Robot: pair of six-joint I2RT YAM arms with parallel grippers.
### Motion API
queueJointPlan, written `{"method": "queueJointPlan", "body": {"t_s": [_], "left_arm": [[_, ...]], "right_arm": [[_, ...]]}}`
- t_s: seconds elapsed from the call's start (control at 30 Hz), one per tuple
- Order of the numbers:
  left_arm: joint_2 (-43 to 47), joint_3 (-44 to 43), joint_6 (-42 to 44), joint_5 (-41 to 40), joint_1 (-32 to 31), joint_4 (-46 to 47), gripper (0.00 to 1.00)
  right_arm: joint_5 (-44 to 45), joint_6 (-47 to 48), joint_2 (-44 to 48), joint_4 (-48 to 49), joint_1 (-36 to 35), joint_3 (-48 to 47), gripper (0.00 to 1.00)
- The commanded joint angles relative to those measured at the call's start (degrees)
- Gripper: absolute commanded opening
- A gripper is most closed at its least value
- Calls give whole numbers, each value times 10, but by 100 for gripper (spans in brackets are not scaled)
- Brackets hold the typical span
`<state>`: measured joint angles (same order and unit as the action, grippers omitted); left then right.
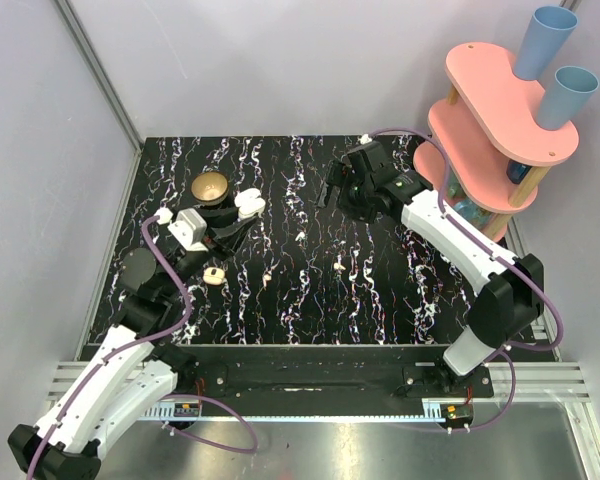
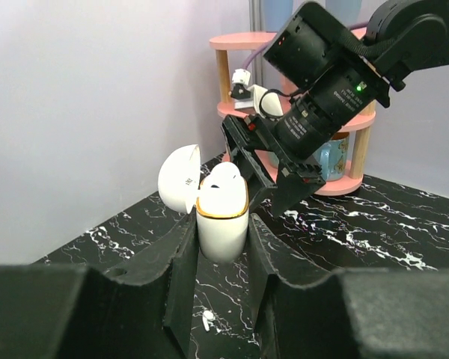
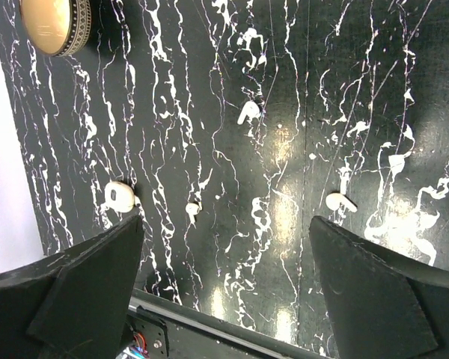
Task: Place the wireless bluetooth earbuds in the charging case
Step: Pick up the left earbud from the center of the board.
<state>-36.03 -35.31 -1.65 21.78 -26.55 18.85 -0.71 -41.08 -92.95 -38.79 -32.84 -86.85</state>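
Note:
The charging case [image 2: 222, 224], white with a gold rim, is held upright above the table with my left gripper [image 2: 222, 233] shut on it. Its lid [image 2: 178, 179] hangs open to the left, and one white earbud [image 2: 224, 176] shows inside. In the top view the case [image 1: 248, 204] sits at the left gripper [image 1: 240, 212], beside the bowl. Three earbuds lie loose on the black table [image 1: 300, 238] [image 1: 339, 266] [image 1: 268, 278]. My right gripper [image 1: 331, 188] hovers open over the table's middle, its view showing the same earbuds [image 3: 248, 112] [image 3: 340, 202] [image 3: 192, 209] below open jaws [image 3: 226, 221].
A brass-coloured bowl [image 1: 210, 187] stands at the back left. A larger cream rounded piece [image 1: 214, 275] lies near the left arm. A pink three-tier shelf [image 1: 500, 120] with blue cups [image 1: 545, 40] stands at the back right. Grey walls close the left and back.

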Motion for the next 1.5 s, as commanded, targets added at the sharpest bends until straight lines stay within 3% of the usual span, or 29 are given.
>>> {"method": "queueJointPlan", "body": {"t_s": [0.0,0.23,0.5,0.9,1.17,1.3,1.47], "left_arm": [[17,-6,26,-20,1,1,0],[6,-19,38,-15,1,-4,0],[16,-31,30,-38,0,-35,0],[52,-21,56,-78,1,-78,0],[51,-22,60,-82,1,-86,0],[58,-27,68,-92,1,-95,0],[77,-23,89,-109,1,-104,0]], "right_arm": [[9,-1,22,28,3,15,100],[-105,20,-3,67,3,34,100],[-86,33,-21,68,2,40,88],[-65,4,-137,42,-13,-21,82],[-49,-152,-181,77,-13,-40,88],[-27,-146,-190,73,-19,-74,94],[112,-93,-147,44,-25,-77,100]]}}
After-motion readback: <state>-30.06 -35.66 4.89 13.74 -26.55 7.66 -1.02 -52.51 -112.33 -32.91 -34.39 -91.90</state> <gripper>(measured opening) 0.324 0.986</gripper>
